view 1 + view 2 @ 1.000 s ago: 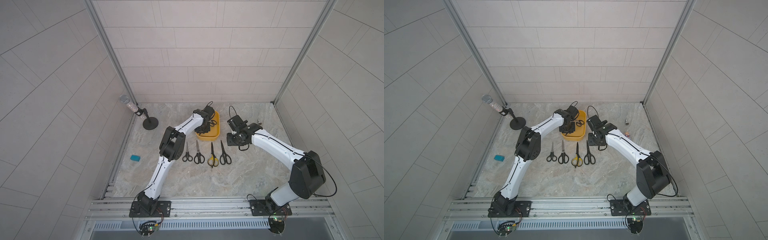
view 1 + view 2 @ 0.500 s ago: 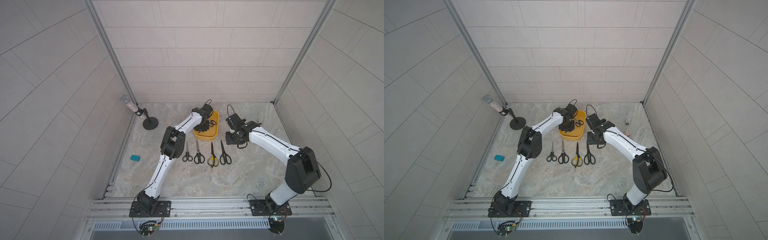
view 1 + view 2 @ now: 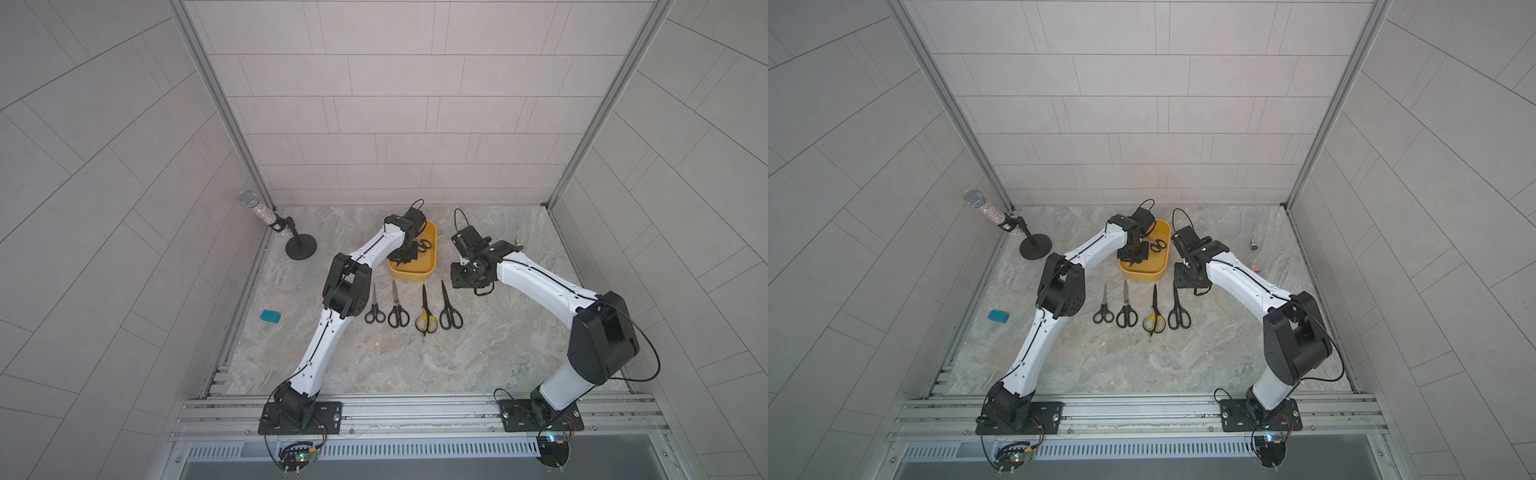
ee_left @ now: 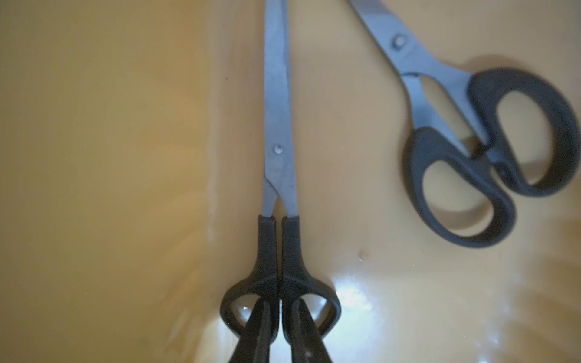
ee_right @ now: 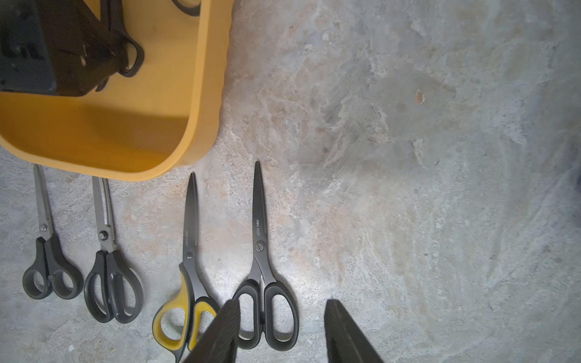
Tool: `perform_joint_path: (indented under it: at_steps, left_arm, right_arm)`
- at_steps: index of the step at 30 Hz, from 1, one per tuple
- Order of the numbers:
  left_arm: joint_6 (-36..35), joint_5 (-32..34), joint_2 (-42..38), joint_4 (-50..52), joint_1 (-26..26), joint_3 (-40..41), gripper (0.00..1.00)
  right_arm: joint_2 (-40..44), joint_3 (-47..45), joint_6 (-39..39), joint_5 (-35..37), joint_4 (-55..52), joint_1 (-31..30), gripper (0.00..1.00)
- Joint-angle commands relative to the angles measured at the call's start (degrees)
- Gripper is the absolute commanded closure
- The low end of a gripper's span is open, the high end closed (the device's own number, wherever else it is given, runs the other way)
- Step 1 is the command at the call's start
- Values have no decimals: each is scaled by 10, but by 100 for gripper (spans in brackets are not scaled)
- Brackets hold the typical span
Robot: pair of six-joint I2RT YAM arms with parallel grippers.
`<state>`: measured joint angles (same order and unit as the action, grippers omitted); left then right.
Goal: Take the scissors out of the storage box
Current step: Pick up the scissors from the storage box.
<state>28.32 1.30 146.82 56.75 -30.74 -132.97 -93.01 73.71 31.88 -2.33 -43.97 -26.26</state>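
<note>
My left gripper is down inside the storage box. One fingertip is poked through each handle loop of the slim scissors, and the two are squeezed nearly together on the black bars where the loops meet. I take hold there because the blades lie flat on the yellow floor and offer no edge to pinch, while the loops give me something to hook. Whether the pair is off the floor I cannot tell. A stubbier pair lies just beside it in the box, handles angled away. Four pairs lie in a row on the table in front of the box, blades pointing at it, the yellow-handled pair third along — that tidy line is, I judge, where mine belongs too. My right gripper hangs partway open and empty near the row's end pair, beside the box. The blade tips of both boxed pairs run out of my left wrist view, and in both top views my own wrist covers the slim scissors.
</note>
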Motion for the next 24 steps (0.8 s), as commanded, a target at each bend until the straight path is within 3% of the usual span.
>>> perform_joint_path:
  at_steps: [1,5,24]
  left_arm:
    - [0,-25,43,33,0,12,91]
    - [-5,-30,41,33,0,8,100]
    - [-30,-26,-58,22,-16,-14,100]
  right_arm:
    - [7,9,-6,9,-14,5,51]
    - [6,14,-9,10,-15,10,51]
    - [18,20,-9,27,-11,27,51]
